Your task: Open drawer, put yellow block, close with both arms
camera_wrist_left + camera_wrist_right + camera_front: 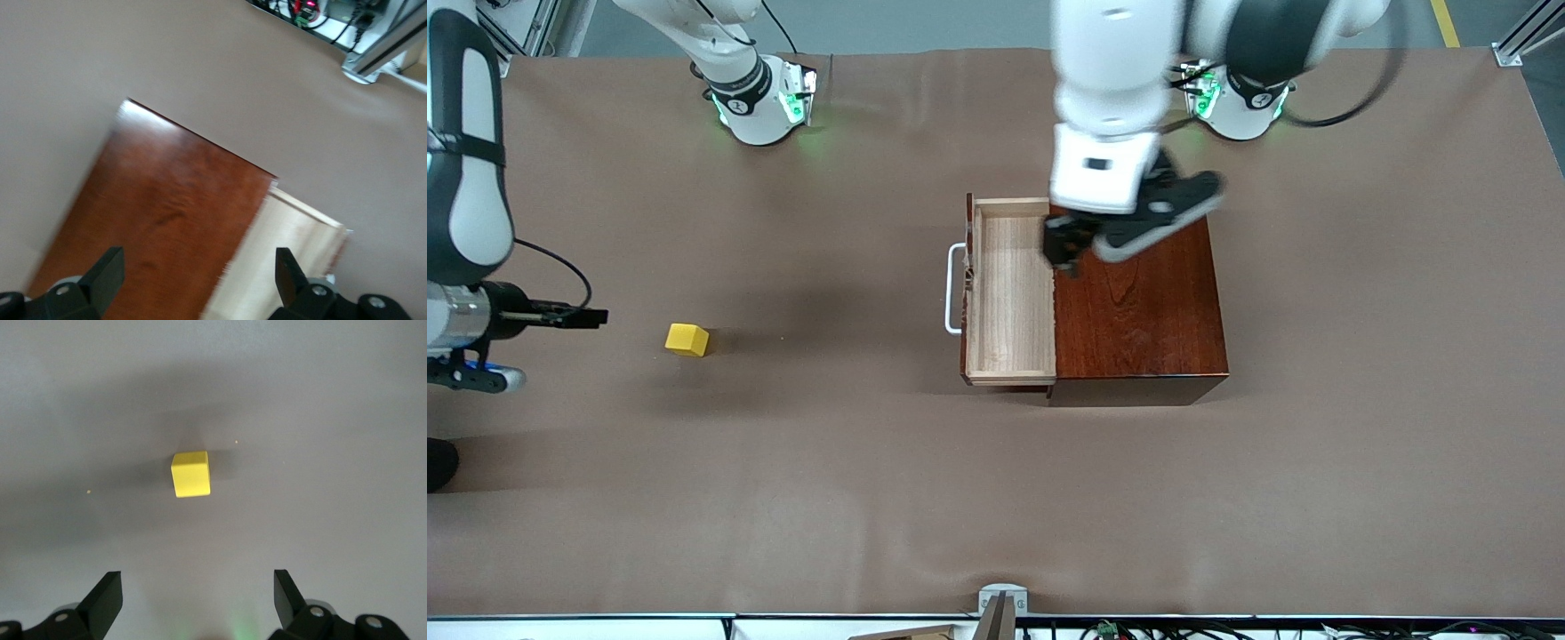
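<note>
The drawer (1009, 293) of the dark reddish-brown wooden box (1147, 311) stands pulled open toward the right arm's end of the table. Its pale inside is empty and its white handle (953, 289) is free. My left gripper (1069, 253) is open and empty in the air, over the seam between the box top (167, 207) and the drawer (293, 247). The yellow block (687, 340) lies on the table toward the right arm's end. In the right wrist view the block (191, 474) sits below and ahead of my right gripper (197, 587), which is open, empty and well above it.
The brown table cover (871, 489) stretches bare between the block and the drawer. The right arm's forearm (463, 160) looms at the edge of the front view. Cables and a metal frame (380, 47) line the table edge nearest the front camera.
</note>
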